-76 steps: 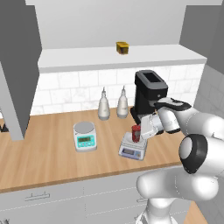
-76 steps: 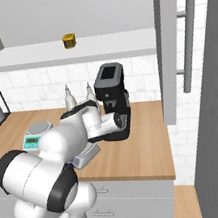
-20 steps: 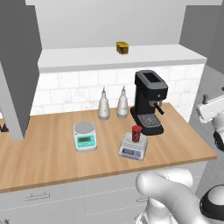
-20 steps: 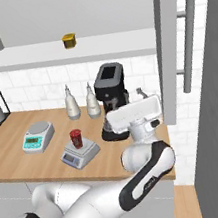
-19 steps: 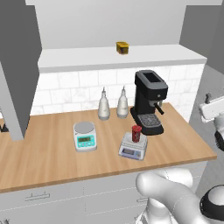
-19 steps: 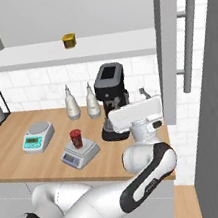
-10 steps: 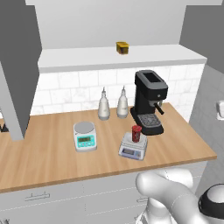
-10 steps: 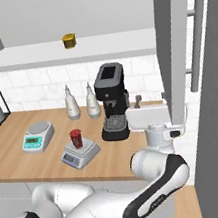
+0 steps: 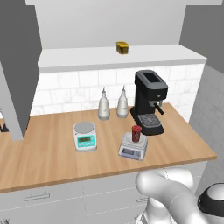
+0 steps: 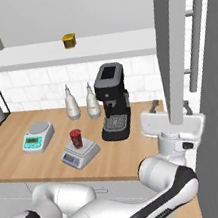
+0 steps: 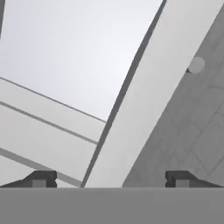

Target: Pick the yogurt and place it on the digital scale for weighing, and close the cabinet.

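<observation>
In the hand view we see our two dark fingertips [image 11: 40, 179] set wide apart with nothing between them, and the gripper [image 11: 108, 181] faces the pale edge of the open cabinet door [image 11: 144, 109], which runs up between them. From the right base view our hand sits just under the lower end of that door [image 10: 170, 44], whose long silver bar handle [image 10: 195, 35] stands on its far side; the cabinet [image 10: 87, 3] is not closed. Out on the wooden counter [image 9: 43, 153] the yogurt [image 9: 136, 133] stands upright on the platter of the digital scale [image 9: 132, 147], the one with the squarish top. The black coffee machine [image 9: 149, 101] is just beside it toward the wall, and the round-platter scale [image 9: 84, 135] with the teal front lies to its left, apart from it. Two pale bottles [image 9: 104, 105] stand against the tiled wall behind. On the cabinet's shelf [image 9: 87, 59] above sits a small yellow container [image 9: 122, 47].
</observation>
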